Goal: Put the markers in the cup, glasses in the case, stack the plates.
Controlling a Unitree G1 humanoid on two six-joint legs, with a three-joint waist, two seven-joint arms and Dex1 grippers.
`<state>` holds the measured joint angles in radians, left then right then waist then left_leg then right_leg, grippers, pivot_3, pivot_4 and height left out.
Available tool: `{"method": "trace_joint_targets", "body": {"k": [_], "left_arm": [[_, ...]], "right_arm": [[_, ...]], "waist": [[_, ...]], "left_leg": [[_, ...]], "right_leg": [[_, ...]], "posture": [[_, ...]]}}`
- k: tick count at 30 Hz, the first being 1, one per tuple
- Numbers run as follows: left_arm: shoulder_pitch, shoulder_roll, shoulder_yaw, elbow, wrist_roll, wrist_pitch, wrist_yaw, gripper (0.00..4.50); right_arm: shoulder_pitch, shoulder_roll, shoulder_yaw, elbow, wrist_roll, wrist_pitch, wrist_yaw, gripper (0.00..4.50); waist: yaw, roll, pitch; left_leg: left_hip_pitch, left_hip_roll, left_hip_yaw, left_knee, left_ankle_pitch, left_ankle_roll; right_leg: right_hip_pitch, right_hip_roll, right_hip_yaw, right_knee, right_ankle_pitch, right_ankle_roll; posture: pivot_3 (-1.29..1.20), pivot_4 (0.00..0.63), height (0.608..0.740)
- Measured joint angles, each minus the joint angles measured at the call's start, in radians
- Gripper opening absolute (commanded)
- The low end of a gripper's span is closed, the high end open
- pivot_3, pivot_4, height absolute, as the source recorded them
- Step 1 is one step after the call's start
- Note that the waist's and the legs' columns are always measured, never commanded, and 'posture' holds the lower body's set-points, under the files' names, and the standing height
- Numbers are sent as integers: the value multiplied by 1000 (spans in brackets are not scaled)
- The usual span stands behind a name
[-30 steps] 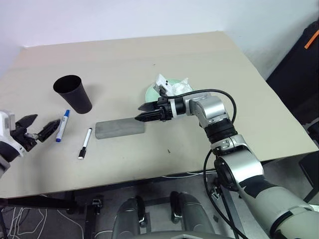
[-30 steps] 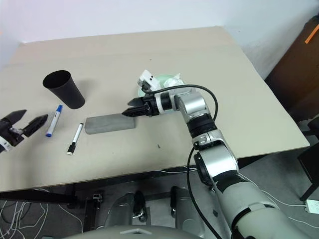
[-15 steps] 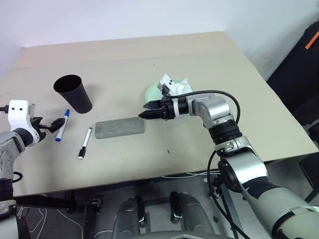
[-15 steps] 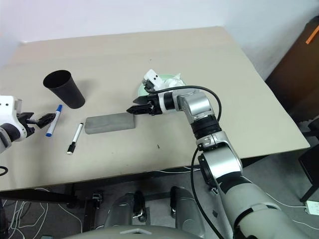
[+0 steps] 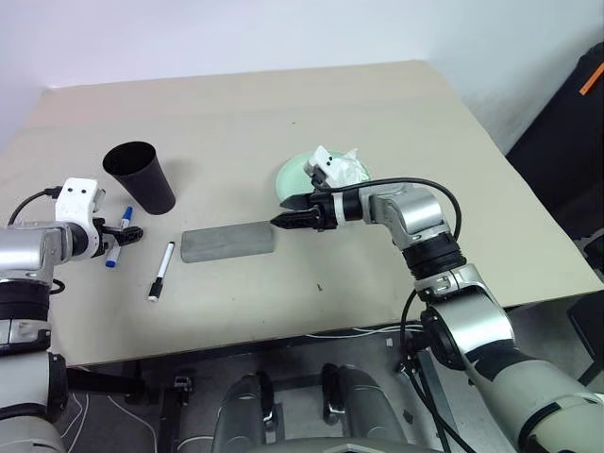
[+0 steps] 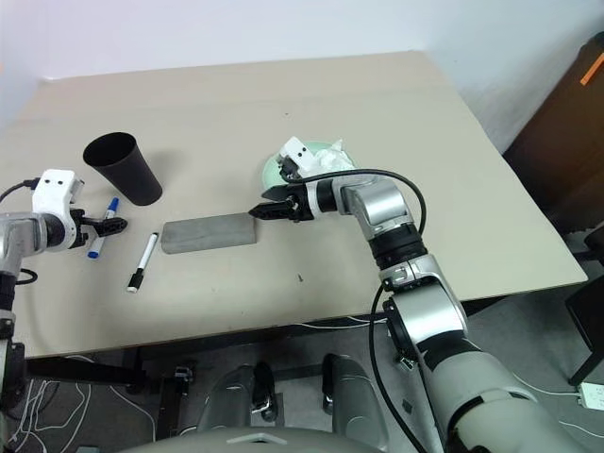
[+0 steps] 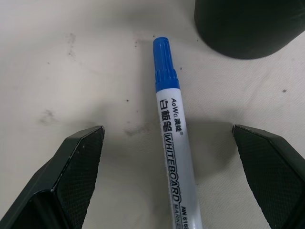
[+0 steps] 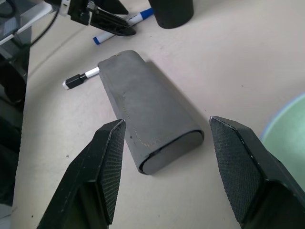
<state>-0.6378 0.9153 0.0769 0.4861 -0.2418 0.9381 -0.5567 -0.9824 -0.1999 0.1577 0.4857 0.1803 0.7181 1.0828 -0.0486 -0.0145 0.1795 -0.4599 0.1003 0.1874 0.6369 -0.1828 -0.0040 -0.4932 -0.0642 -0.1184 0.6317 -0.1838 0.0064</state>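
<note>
1. Left eye view is showing one table [image 5: 377, 104], one black cup [image 5: 140, 176], two markers, one grey case [image 5: 226, 243] and one green plate [image 5: 294, 173].
2. Cup is standing upright near the table's left side, mouth open upward.
3. Blue-capped marker [image 7: 170, 132] is lying on the table just beside the cup; left wrist view is showing its blue cap pointing toward the cup's base, its far end cut off by the frame edge.
4. Black-capped marker [image 5: 161, 272] is lying flat between the blue one and the case, touching neither.
5. Case is lying shut and flat at mid-table, its long side running left to right.
6. Left gripper [image 6: 102, 224] is hovering over the blue-capped marker, fingers spread wide on either side of the barrel, not touching it, holding nothing.
7. Right gripper [image 5: 290, 211] is pointing left at the case's right end; right wrist view is showing both fingers [image 8: 108, 169] parted wider than the case's end, empty, with no contact visible.
8. Plate is sitting behind the right gripper, partly hidden by the wrist and by crumpled white tissue [image 5: 343, 167] lying on it.
9. Only one plate is countable; whether another is lying under it is hard to tell.
10. Glasses are not made out; case is closed, so its inside is hidden.
11. Right wrist view is cutting the plate down to a pale green sliver at the frame's edge.
</note>
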Motion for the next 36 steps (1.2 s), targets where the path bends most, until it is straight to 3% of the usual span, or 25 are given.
{"method": "trace_joint_targets", "body": {"k": [11,14,24,25,28,36], "left_arm": [[36,33,27,-86,12,167,-6,4500],[55,33,36,-115,11,179,-8,3880],[144,42,59,-212,-16,223,-43,409],[155,43,66,-215,-16,224,-41,272],[179,46,85,-215,-16,227,-33,273],[155,23,135,-147,-10,213,41,273]], "right_arm": [[17,-12,1,-8,2,8,-41,2955],[17,-13,2,-7,2,1,-45,2983],[15,-15,17,27,0,-9,-45,2983],[15,-16,20,34,0,-10,-45,2983],[13,-19,22,52,-1,-16,-45,2983],[12,-35,31,70,-11,-37,-46,2983]], "waist": [[-20,0,0],[-21,0,0],[-25,0,0],[-26,0,0],[-31,0,0],[-36,0,0]], "left_leg": [[1,0,-1,2,0,0],[1,0,-1,3,0,0],[8,0,-1,2,0,0],[12,0,-1,1,0,0],[20,0,-2,-4,0,-1],[22,0,-5,-8,0,-1]], "right_leg": [[0,1,2,2,0,0],[0,1,2,3,0,0],[4,2,6,4,0,0],[6,2,8,4,-1,1],[13,2,8,0,-3,0],[13,4,8,0,-1,-6]], "posture": [[0,150,740],[0,150,740],[0,150,740],[0,150,740],[0,150,740],[0,150,740]]}}
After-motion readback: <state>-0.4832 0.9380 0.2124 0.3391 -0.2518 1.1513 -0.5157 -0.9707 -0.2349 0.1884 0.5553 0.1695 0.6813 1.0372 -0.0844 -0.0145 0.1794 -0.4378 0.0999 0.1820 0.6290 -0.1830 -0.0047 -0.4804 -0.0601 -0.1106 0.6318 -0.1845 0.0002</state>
